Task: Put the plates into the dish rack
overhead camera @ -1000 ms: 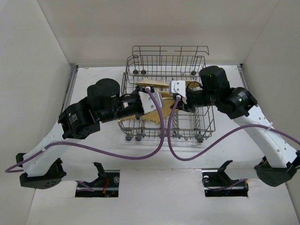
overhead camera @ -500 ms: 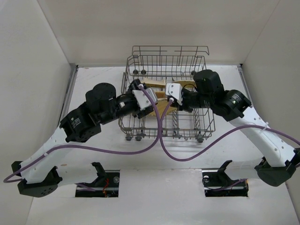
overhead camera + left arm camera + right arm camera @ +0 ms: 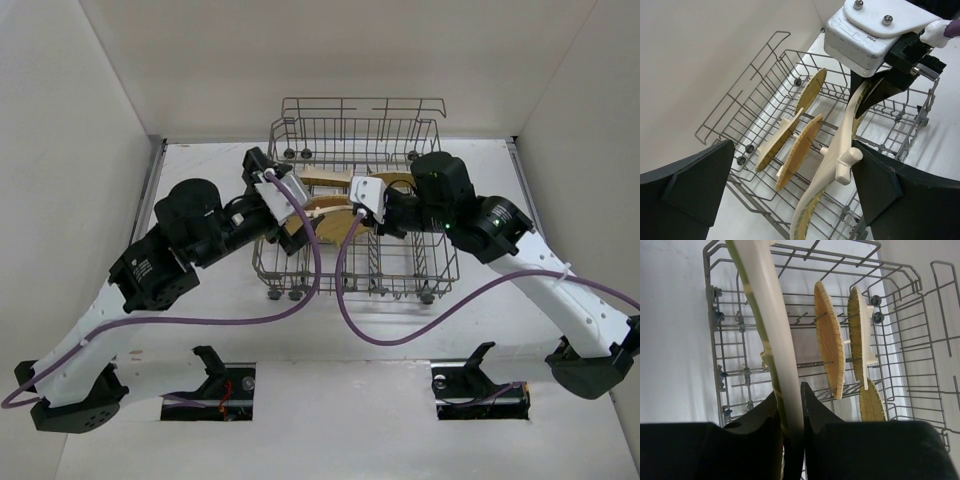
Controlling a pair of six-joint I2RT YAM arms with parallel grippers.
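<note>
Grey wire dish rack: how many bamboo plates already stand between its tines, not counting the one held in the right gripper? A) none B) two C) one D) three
D: the right wrist view shows three tan bamboo plates standing in the grey wire dish rack, while the right gripper pinches the fourth, a pale ribbed plate.

dish rack [image 3: 360, 128]: grey wire | three plates [image 3: 830, 340]: on edge between tines | fourth plate [image 3: 771, 325]: pale, tilted above rack
</note>
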